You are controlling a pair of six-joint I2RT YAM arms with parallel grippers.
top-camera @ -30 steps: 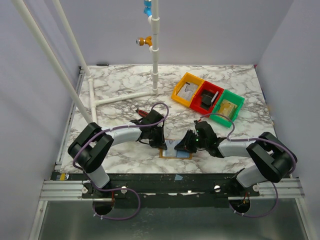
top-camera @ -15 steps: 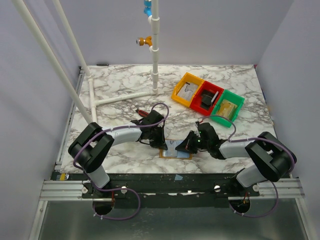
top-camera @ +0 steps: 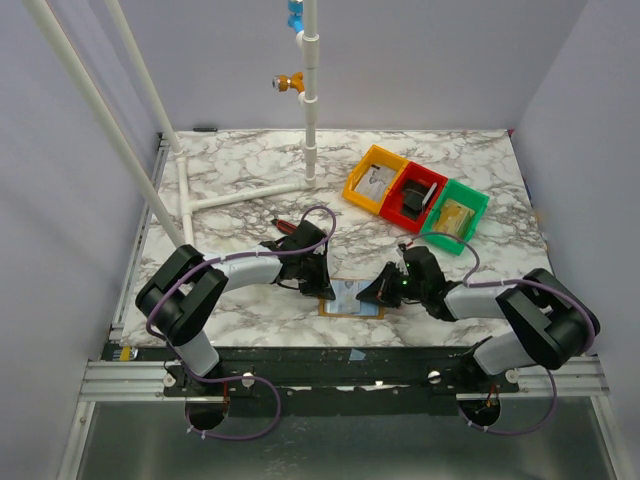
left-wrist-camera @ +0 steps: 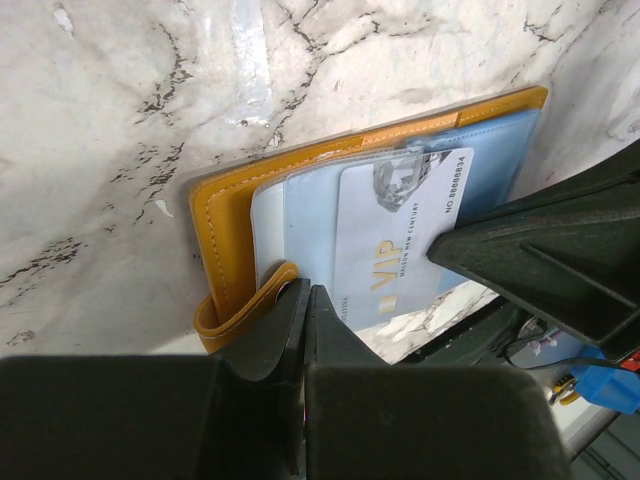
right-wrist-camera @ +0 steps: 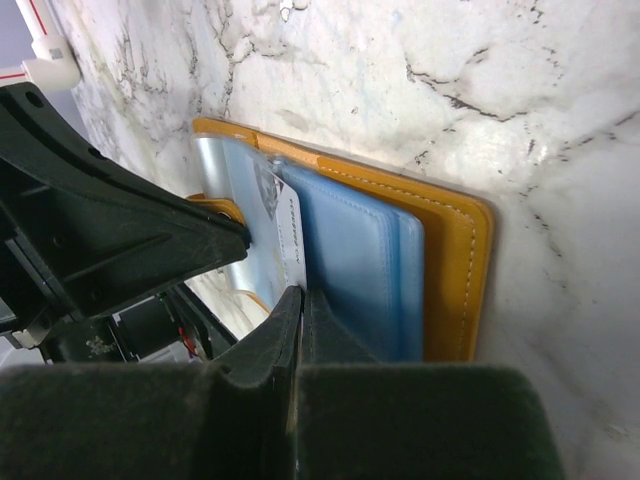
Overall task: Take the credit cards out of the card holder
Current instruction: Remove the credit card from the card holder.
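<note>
The card holder (top-camera: 352, 300), mustard leather with blue sleeves, lies open near the table's front edge. It also shows in the left wrist view (left-wrist-camera: 228, 195) and the right wrist view (right-wrist-camera: 452, 262). A white VIP credit card (left-wrist-camera: 398, 238) sticks partway out of a sleeve; its edge (right-wrist-camera: 287, 225) runs into my right gripper's jaws. My right gripper (top-camera: 372, 293) (right-wrist-camera: 301, 293) is shut on that card. My left gripper (top-camera: 321, 289) (left-wrist-camera: 306, 290) is shut, its tips pressed on the holder's left side next to the strap tab (left-wrist-camera: 245, 300). Other cards are hidden in the sleeves.
Yellow (top-camera: 375, 179), red (top-camera: 417, 193) and green (top-camera: 458, 214) bins stand in a row at the back right. A white pipe frame (top-camera: 240, 196) lies at the back left with an upright post (top-camera: 311, 100). The table's front edge is just below the holder.
My right gripper has shifted slightly to the right with the card in it. My left gripper has stayed on the holder.
</note>
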